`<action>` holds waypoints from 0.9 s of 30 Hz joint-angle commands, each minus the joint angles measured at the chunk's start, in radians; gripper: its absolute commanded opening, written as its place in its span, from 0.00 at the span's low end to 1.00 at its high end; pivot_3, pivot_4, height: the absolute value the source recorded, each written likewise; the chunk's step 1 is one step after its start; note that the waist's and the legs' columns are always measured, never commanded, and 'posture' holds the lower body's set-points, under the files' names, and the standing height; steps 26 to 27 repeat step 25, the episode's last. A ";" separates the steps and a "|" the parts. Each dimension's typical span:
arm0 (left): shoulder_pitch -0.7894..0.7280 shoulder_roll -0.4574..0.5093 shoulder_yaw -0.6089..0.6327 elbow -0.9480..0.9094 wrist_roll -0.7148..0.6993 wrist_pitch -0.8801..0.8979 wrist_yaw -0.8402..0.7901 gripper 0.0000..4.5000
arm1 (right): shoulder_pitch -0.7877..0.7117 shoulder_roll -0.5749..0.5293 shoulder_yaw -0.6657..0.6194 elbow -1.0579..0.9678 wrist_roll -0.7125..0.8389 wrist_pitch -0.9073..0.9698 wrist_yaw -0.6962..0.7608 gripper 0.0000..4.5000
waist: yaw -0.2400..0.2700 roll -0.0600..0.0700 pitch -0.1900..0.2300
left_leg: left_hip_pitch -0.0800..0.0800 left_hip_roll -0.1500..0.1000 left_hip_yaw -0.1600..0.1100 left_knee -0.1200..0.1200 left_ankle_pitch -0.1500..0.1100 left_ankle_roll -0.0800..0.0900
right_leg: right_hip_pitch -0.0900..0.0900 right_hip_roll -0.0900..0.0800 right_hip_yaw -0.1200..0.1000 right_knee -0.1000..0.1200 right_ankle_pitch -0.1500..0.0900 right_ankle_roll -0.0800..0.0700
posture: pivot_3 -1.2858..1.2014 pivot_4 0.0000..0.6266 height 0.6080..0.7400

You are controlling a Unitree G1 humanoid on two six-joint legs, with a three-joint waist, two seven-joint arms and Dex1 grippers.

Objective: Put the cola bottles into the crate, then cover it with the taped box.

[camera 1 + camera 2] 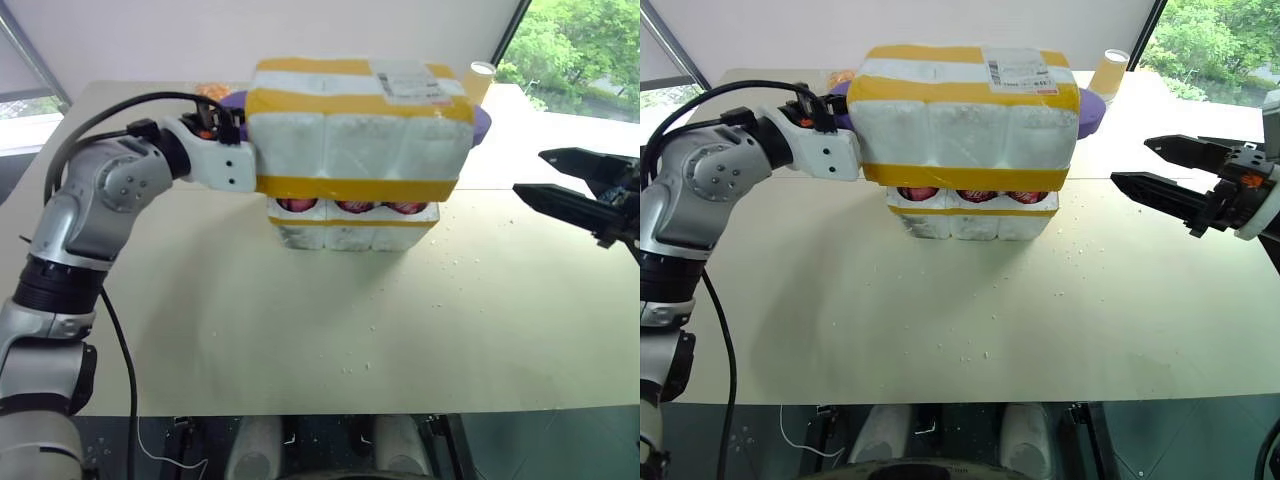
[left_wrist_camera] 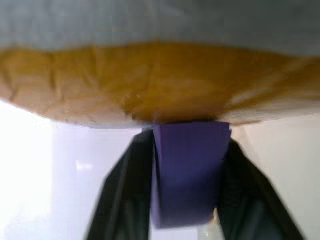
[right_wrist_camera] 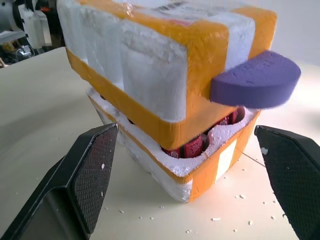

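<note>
The left arm reaches level across the table, its left gripper [image 2: 187, 200] at the taped box's [image 1: 360, 130] left end with both fingers [image 2: 122, 195] astride a purple foam tab [image 2: 187, 175]; whether they pinch it I cannot tell. The box sits over the crate [image 1: 345, 232], red cola bottles [image 1: 352, 207] showing in the gap between. Well to the right, the right gripper [image 1: 1170, 175] hovers level, pointing at the box, fingers spread wide and empty.
</note>
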 commanded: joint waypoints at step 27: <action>0.327 0.248 0.575 -0.131 -1.223 1.055 -0.618 0.75 | 0.097 -0.061 0.105 0.069 -0.138 -0.110 0.245 1.00 | 0.001 0.001 0.000 | 0.001 0.001 -0.005 0.002 0.000 -0.001 | 0.003 0.000 -0.002 0.000 -0.001 0.001 | 0.52 0.24 1.00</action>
